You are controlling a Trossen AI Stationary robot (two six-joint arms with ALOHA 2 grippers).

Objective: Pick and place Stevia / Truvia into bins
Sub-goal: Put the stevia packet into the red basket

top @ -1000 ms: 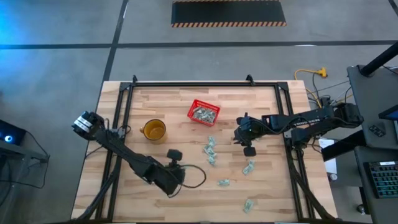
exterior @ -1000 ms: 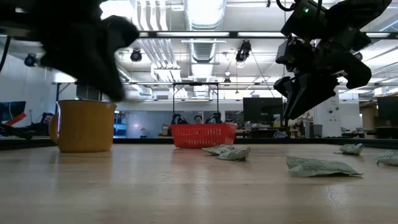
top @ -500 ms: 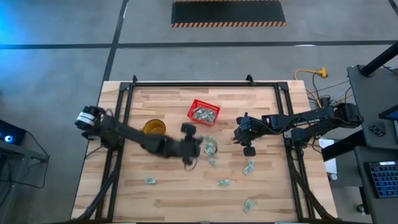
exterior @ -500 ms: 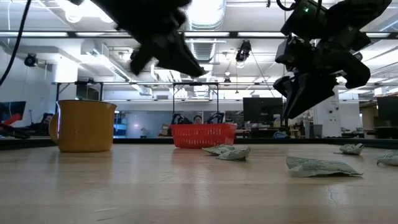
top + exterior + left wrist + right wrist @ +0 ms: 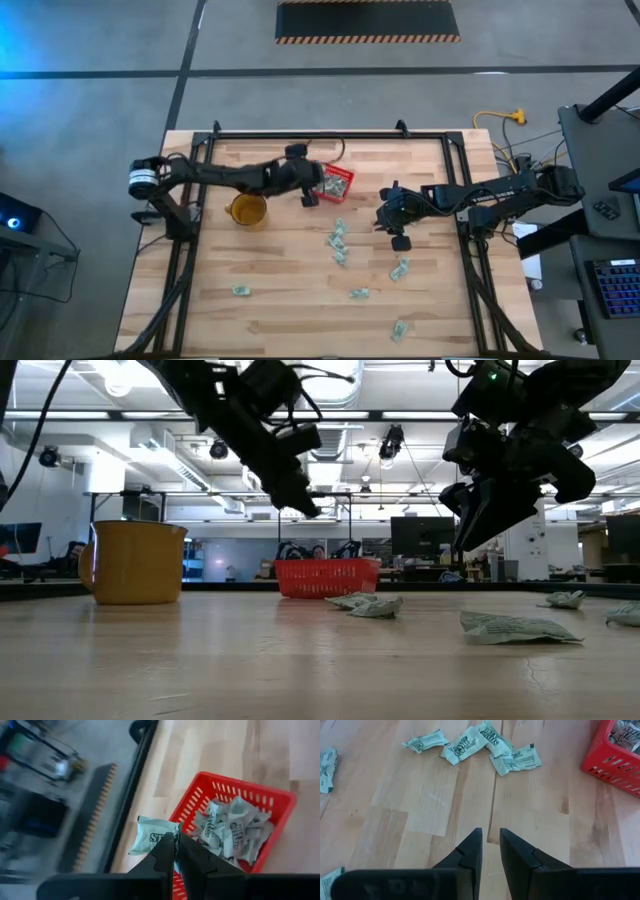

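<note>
The left gripper [image 5: 175, 851] pinches one Stevia sachet [image 5: 152, 836] above the red basket [image 5: 280, 802], over its left part. Released here, the sachet would likely miss. The right gripper [image 5: 491, 851] hangs narrowly parted, empty, with loose sachets [image 5: 485, 742] ahead.

The left gripper [image 5: 309, 192] hides part of the red basket [image 5: 340, 181] from above.

One red basket [image 5: 338, 183], one yellow mug [image 5: 247, 211], two arms; sachets uncounted.
</note>
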